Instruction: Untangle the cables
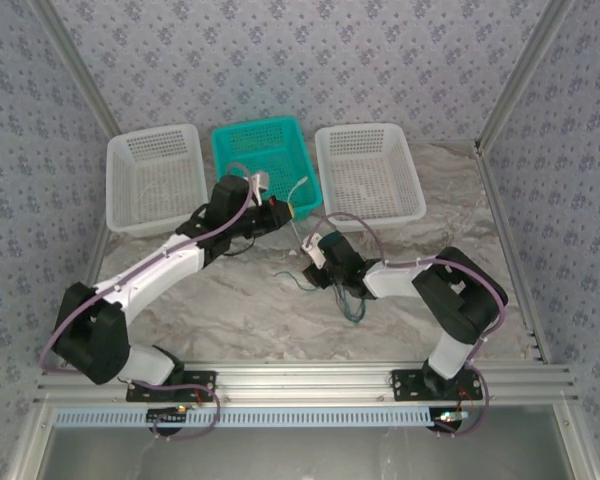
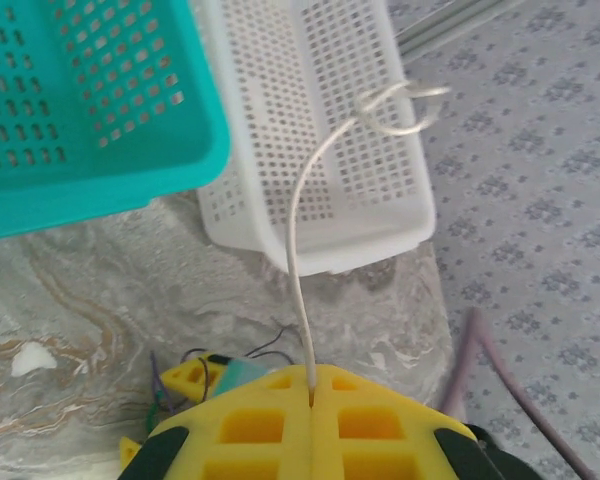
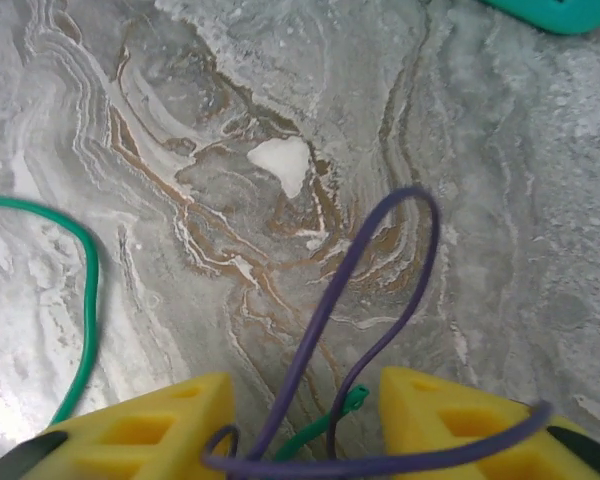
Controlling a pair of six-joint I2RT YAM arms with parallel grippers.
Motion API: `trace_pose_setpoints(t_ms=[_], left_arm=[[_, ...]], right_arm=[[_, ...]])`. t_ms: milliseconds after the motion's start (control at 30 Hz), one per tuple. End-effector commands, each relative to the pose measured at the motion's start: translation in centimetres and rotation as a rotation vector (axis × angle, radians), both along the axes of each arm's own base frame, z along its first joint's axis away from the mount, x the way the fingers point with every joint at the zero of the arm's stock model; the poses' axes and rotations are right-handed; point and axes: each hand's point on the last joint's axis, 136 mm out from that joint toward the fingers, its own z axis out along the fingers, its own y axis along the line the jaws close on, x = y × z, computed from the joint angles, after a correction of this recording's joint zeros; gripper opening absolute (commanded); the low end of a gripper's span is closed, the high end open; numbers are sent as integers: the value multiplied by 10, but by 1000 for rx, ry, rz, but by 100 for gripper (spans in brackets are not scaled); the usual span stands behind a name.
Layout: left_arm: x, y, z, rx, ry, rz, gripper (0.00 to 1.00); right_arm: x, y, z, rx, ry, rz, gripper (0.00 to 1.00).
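My left gripper [image 2: 311, 378] is shut on a pale grey cable [image 2: 295, 230]. That cable rises from the closed yellow fingers and ends in a small loop [image 2: 400, 105] in front of the right white basket. From above, the left gripper [image 1: 280, 212] sits by the teal basket's front edge. My right gripper [image 1: 312, 262] hovers low over the marble table, and its jaws [image 3: 305, 395] are open. A thin dark purple wire [image 3: 365, 270] loops up between the yellow fingers, beside a green connector end [image 3: 352, 400]. A green wire [image 3: 84, 290] curves on the table to the left. More tangled wire [image 1: 352, 300] lies below the right gripper.
Three baskets line the back of the table: a white basket [image 1: 156, 178] on the left, a teal basket [image 1: 265, 160] in the middle and a white basket [image 1: 368, 172] on the right. A metal frame [image 1: 500, 215] edges the table. Bare marble lies toward the front.
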Motion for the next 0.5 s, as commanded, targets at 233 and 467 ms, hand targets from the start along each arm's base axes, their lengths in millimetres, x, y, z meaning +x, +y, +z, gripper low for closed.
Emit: trace_pose_setpoints(t_ms=[233,467], left_arm=[[-2,26,93,-26,-207,-1,0],[4,66,130,-23,-300,76,0]], right_arm=[[-30,-10,-18,38,108,4,27],[-44,-22,-22,38,130,-5,28]])
